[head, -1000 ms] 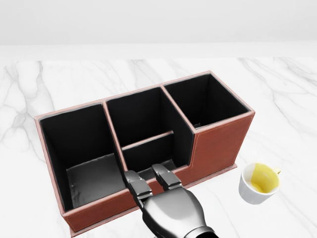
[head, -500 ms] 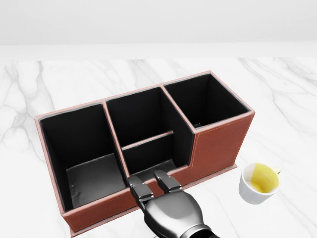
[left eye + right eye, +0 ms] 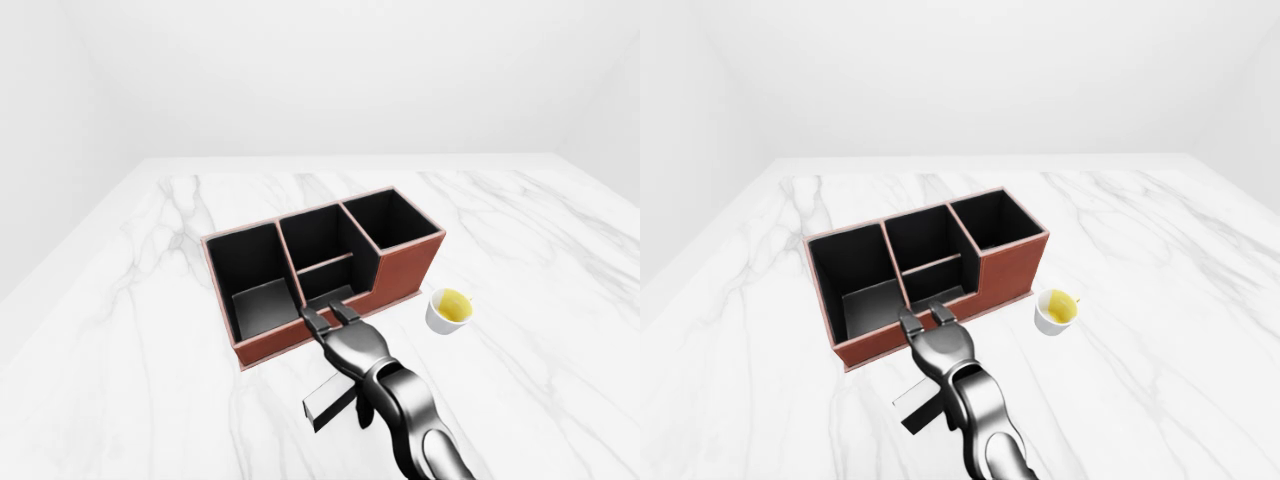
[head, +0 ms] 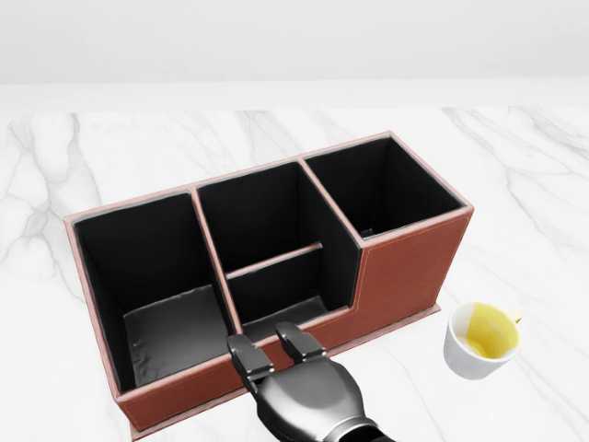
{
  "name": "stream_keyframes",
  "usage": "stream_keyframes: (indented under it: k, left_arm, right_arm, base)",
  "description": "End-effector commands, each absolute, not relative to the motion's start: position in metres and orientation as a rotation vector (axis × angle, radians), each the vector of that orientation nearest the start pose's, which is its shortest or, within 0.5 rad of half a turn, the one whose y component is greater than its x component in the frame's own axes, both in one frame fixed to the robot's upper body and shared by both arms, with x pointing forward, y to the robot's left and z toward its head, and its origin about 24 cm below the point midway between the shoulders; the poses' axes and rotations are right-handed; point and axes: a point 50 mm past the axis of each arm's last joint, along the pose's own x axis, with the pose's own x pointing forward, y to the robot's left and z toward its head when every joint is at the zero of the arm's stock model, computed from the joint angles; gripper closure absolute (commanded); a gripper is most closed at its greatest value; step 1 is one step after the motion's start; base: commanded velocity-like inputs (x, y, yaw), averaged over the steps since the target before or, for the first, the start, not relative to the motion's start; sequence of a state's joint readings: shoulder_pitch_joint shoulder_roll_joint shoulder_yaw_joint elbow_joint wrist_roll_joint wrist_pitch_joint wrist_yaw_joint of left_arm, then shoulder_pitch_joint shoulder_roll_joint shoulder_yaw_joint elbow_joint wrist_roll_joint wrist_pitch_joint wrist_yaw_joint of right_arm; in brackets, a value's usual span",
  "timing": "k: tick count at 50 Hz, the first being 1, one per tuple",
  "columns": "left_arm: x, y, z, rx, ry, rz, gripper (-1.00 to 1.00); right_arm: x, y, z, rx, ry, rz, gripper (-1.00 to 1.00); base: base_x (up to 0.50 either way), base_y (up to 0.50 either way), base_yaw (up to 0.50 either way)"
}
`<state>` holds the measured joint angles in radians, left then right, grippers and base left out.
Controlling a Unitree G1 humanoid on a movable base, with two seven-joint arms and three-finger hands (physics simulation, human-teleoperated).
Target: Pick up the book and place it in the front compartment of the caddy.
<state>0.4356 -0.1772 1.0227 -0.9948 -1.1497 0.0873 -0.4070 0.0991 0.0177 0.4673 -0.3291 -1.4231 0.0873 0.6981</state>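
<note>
below the right hand (image 3: 345, 340) in the left-eye view, hidden from the head view, rests a flat dark book (image 3: 326, 398), not clamped in its fingers. it sits just outside the caddy (image 4: 405, 267), slightly tilted

A dark book (image 3: 330, 397) sits tilted beneath the metal arm, just near of the brown, black-lined caddy (image 4: 405, 262).

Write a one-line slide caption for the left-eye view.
Metallic right hand reaches over a dark flat book beside the reddish-brown leather caddy; white cup nearby.
</note>
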Motion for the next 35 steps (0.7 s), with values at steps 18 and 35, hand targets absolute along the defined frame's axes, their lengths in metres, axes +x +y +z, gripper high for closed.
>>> stream_keyframes:
  k: [18, 35]
  left_arm:
    - [0.057, 0.266, 0.195, -0.290, -0.858, 0.205, -1.00]
    - [0.055, 0.267, 0.197, -0.292, -0.867, 0.208, -1.00]
  right_arm:
    - [0.203, -0.032, 0.057, -1.370, 0.046, 0.779, -1.00]
    - [0.197, -0.031, 0.044, -1.367, 0.082, 0.833, -0.77]
  base:
    - [0.00, 0.00, 0.00]
    - [0.00, 0.00, 0.00]
